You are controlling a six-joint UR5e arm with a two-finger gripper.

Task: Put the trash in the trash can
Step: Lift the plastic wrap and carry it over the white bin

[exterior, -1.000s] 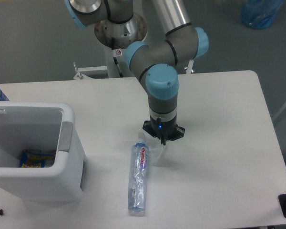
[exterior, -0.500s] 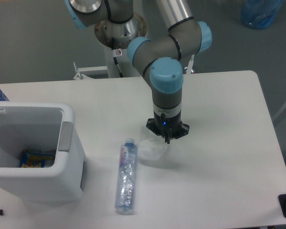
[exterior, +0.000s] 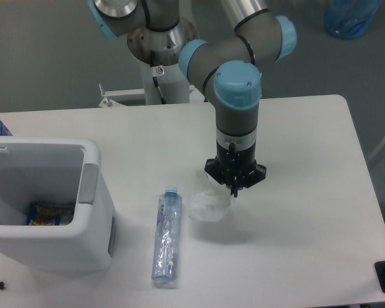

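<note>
I can't read any words or numbers here. The bottle [exterior: 166,239] lies on the table just beside the trash can [exterior: 90,192], but its label is turned away or too blurry for me to read. There is a small sticker on the robot's base [exterior: 159,69], far behind the trash can, and it is too tiny to read.

Bright, even overhead light leaves soft shadows on the white table [exterior: 308,192]; the picture is slightly soft, without glare.
</note>
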